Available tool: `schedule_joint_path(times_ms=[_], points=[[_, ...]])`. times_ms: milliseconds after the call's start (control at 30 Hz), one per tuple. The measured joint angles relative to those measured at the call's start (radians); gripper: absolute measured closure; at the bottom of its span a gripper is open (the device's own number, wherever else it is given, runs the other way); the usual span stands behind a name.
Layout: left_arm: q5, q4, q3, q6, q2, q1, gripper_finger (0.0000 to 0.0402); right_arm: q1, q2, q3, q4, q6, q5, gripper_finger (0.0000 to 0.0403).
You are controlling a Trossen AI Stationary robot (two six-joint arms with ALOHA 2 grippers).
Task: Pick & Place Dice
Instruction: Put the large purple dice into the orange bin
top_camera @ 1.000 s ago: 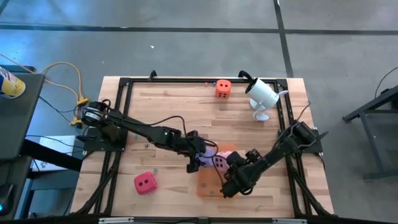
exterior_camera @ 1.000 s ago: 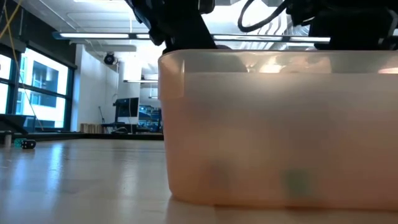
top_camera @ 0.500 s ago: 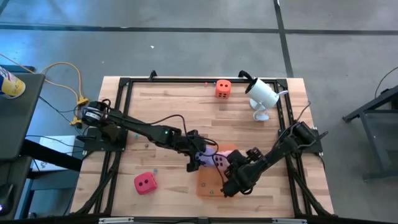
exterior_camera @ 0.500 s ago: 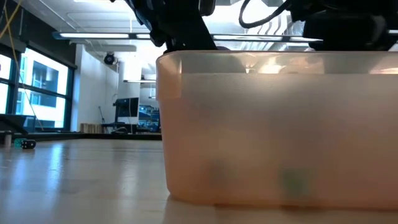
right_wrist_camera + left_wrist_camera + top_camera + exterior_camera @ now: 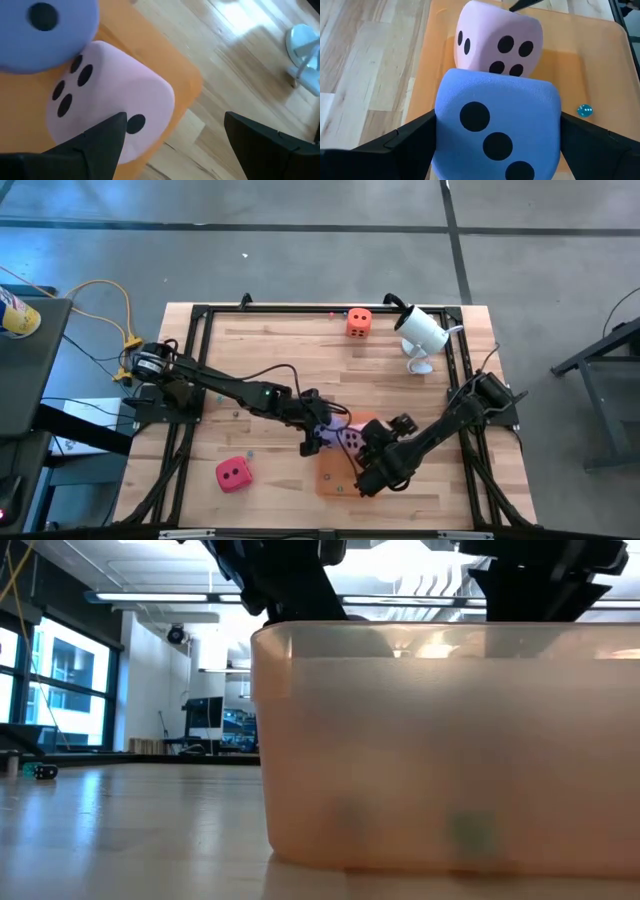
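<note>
The left pincer (image 5: 495,145) pinches the purple die (image 5: 497,132) over the orange container (image 5: 335,475), touching the pink die (image 5: 497,42), while the right pincer (image 5: 172,135) hangs spread beside the pink die.

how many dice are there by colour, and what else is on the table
orange die: 1
red die: 1
purple die: 1
pink die: 1
tiny teal dice: at least 2
orange container: 1
white camera: 1
total: at least 8 things, at least 6 of them dice
</note>
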Motion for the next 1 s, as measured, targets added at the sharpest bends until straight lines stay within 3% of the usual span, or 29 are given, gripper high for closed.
schedule_joint_path(times_ms=[233,633,833,1000], points=[[0.065,-0.005,0.000,0.004,0.000,0.026,0.0047,-0.001,0.000,0.000,0.038,-0.029,0.051,0.0076],[0.077,-0.003,0.000,0.011,0.000,0.030,0.0047,-0.066,0.000,0.000,0.208,-0.229,0.097,0.0076],[0.127,-0.044,0.009,0.159,0.003,0.031,0.0047,-0.073,0.000,0.000,0.211,-0.240,0.096,0.0076],[0.135,-0.110,0.042,0.149,0.003,0.040,0.0047,-0.072,0.000,0.000,0.212,-0.237,0.096,0.0076]])
